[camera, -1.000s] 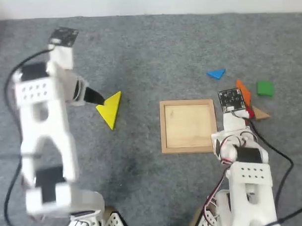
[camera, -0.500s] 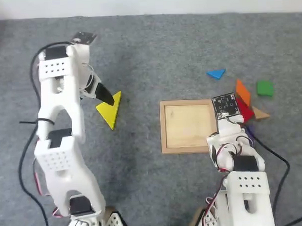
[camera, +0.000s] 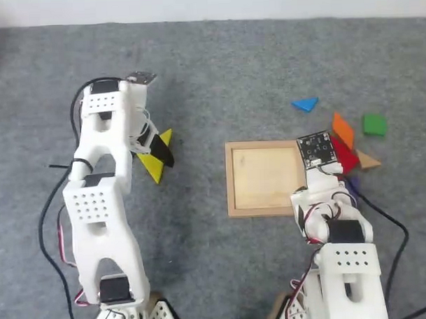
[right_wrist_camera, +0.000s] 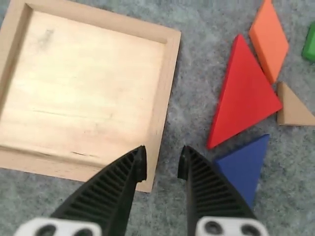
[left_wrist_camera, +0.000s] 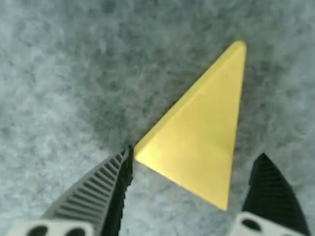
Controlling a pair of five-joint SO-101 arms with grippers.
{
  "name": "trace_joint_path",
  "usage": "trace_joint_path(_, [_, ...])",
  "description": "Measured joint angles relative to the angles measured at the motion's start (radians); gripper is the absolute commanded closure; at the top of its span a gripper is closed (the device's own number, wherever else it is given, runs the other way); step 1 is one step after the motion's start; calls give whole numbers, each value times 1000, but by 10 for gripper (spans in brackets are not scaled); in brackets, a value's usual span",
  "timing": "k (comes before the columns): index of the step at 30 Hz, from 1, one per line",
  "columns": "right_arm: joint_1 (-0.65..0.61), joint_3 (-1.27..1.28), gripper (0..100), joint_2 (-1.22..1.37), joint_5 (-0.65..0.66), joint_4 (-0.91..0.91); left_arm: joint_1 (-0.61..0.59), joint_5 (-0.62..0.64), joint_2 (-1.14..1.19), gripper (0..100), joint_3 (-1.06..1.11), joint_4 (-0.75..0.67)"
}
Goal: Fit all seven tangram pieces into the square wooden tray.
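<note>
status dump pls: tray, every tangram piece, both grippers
wooden tray: empty
yellow triangle: flat, outside tray
left gripper: open, fingers either side of yellow triangle
right gripper: narrowly open, empty
red triangle: flat, outside tray
orange parallelogram: outside tray
tan triangle: outside tray
dark blue triangle: outside tray
light blue triangle: outside tray
green square: outside tray

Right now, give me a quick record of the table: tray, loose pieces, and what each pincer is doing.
Tray: wooden tray, nothing in it.
Left pincer: open, a finger on either side of the yellow triangle, which lies flat on the grey mat.
Right pincer: narrowly open, holding nothing, over the tray edge nearest the loose pieces.
Beside tray: red triangle, orange parallelogram, tan triangle, dark blue triangle.
Farther off: green square, light blue triangle.
</note>
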Motion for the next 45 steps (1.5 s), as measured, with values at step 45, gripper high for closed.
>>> trace_joint_path(45, [-2,0,869,0,0,0,155,-5,28,804,-196,140])
